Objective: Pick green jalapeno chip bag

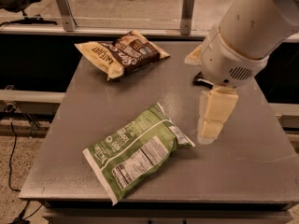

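Observation:
The green jalapeno chip bag (138, 150) lies flat on the grey table (261, 167), near the front edge and left of centre. Its white nutrition-label panel faces up and it is tilted diagonally. My gripper (208, 133) hangs from the white arm (247, 36) and points down. It is just right of the bag's upper right end, well above the table and apart from the bag. It holds nothing.
A cream-and-brown chip bag (124, 52) lies at the back left of the table. A small dark candy bar (202, 81) is mostly hidden behind the arm. A rail with metal posts (188, 10) runs behind the table.

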`<state>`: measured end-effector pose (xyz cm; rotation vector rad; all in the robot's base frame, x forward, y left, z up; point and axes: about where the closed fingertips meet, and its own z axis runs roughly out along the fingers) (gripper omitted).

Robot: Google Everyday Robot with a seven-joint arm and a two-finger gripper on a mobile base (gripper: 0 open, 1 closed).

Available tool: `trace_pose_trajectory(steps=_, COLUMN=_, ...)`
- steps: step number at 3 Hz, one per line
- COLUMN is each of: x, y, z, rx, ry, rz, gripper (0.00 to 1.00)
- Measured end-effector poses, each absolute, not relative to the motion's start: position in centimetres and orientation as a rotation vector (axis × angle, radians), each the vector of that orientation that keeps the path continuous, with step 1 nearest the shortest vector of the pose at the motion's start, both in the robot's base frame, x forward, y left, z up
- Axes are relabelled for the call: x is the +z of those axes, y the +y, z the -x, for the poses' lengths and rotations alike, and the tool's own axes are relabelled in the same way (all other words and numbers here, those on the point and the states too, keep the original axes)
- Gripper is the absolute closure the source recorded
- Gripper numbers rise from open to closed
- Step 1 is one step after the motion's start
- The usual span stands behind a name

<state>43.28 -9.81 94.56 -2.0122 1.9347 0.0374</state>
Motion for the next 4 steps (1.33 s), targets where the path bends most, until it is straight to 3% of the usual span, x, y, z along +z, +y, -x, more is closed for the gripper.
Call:
trace_pose_trajectory(steps=2, x=89.8, y=-3.9, z=-42.1, rx=0.083, ry=1.818, rz=2.216, gripper=0.00)
trace_pose_trajectory(steps=4, x=86.4, y=-1.8, z=-41.5, rx=0.109, ry=1.794, rz=2.338, gripper=0.03)
